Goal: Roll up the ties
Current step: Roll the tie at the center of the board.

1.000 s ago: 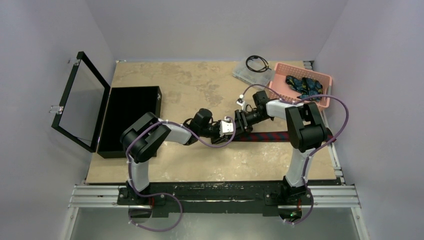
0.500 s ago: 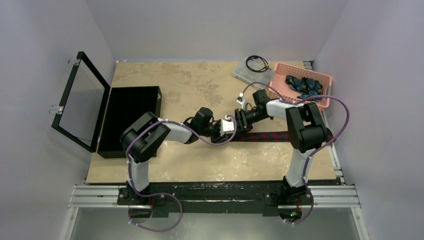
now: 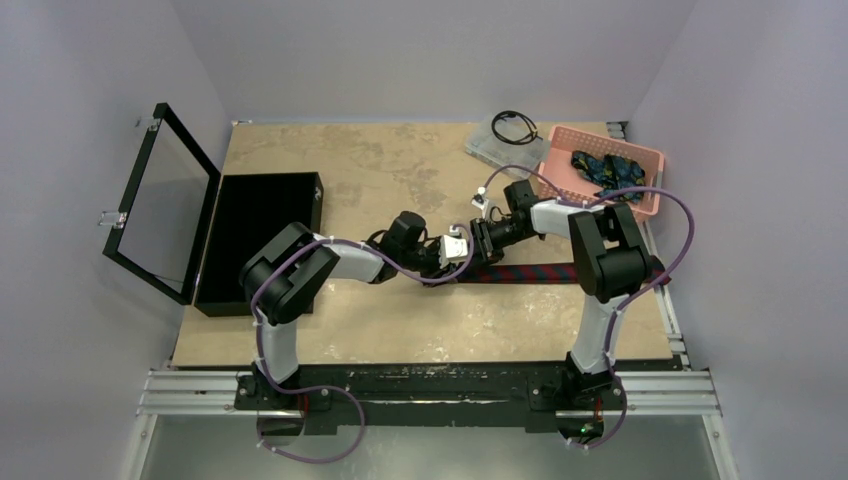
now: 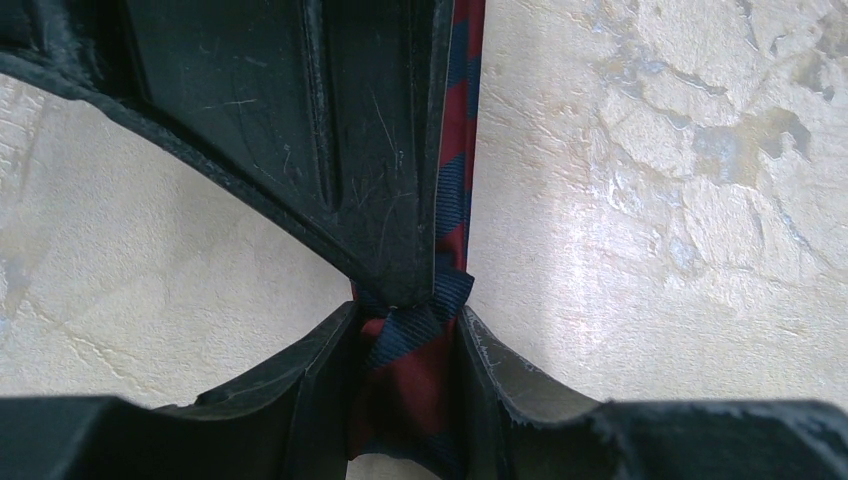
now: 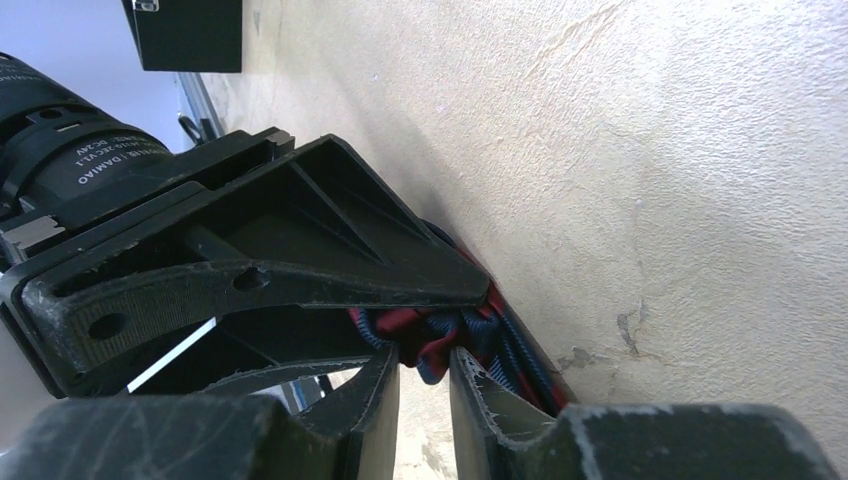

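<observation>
Maroon tie (image 3: 530, 271) flat, long axis left-right, bunched left end pinched in left tool (image 4: 408, 335) and right tool (image 5: 425, 362).

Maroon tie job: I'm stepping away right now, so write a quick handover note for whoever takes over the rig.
Left gripper: shut on the bunched end of the maroon tie.
Right gripper: facing it, closed on the same bunch.
Ties: the rest of the maroon tie lies flat, stretched rightwards on the table; blue-green ties sit in the pink basket, far right.
Done: at most the first fold at the maroon tie's end.
Left: roll its remaining length, then the basket ties.
</observation>
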Available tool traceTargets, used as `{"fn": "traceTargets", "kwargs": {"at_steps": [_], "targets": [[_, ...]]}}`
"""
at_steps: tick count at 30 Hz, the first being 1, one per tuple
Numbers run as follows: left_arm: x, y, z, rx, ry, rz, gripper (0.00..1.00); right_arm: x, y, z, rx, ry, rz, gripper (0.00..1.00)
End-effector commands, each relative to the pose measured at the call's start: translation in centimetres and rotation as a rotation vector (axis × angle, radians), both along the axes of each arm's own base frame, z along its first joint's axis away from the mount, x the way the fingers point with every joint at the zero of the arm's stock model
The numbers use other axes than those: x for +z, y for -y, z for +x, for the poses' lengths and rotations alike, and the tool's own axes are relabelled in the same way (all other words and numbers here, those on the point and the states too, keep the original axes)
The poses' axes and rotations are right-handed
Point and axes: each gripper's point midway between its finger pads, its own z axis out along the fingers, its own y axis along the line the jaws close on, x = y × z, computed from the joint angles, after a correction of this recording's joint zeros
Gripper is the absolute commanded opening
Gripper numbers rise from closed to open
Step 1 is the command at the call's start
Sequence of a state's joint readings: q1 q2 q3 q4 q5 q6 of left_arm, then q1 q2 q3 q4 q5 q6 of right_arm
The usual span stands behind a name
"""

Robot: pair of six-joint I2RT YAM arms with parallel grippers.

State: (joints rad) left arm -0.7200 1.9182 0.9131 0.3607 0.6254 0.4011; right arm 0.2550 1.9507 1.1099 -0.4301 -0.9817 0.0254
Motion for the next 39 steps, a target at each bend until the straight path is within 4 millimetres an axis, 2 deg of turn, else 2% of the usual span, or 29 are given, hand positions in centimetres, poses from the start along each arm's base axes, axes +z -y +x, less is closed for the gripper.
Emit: {"fn": "traceTargets", "kwargs": {"at_steps": [1, 3, 4, 7, 8, 12, 19, 31, 36, 39], "targets": [[-1.1, -0.9, -0.7, 0.017, -0.091, 0.037, 0.37, -0.7, 0.1, 0.6, 0.005, 0.038, -0.026, 0.20], [-1.1, -0.9, -0.6, 0.018, -0.092, 0.037, 0.37, -0.6, 0.0, 0.7, 0.007, 0.039, -0.020, 0.18], [-1.2, -1.0, -0.6, 0.020, -0.096, 0.038, 0.37, -0.4, -0.1, 0.6, 0.010, 0.039, -0.010, 0.20], [-1.2, -1.0, -0.5, 0.022, -0.098, 0.039, 0.37, 0.5, -0.3, 0.0, 0.043, 0.046, 0.041, 0.39], [-1.3, -1.1, -0.5, 0.023, -0.099, 0.040, 0.37, 0.7, -0.3, -0.3, 0.052, 0.045, 0.051, 0.39], [-1.4, -1.3, -0.5, 0.025, -0.103, 0.043, 0.37, 1.2, 0.1, -0.8, 0.060, 0.047, 0.047, 0.33], [-1.2, -1.0, -0.4, 0.027, -0.109, 0.031, 0.37, 0.5, 0.3, -1.1, 0.052, 0.035, 0.037, 0.32], [-1.5, -1.3, -0.6, 0.011, -0.100, 0.048, 0.37, 0.7, -1.0, 0.4, 0.014, 0.037, 0.048, 0.25], [-1.6, -1.3, -0.6, 0.013, -0.100, 0.055, 0.37, 0.5, -1.0, 0.3, 0.017, 0.034, 0.046, 0.18], [-1.7, -1.4, -0.5, 0.016, -0.101, 0.062, 0.39, 0.5, -1.0, 0.2, 0.017, 0.031, 0.041, 0.03]]}}
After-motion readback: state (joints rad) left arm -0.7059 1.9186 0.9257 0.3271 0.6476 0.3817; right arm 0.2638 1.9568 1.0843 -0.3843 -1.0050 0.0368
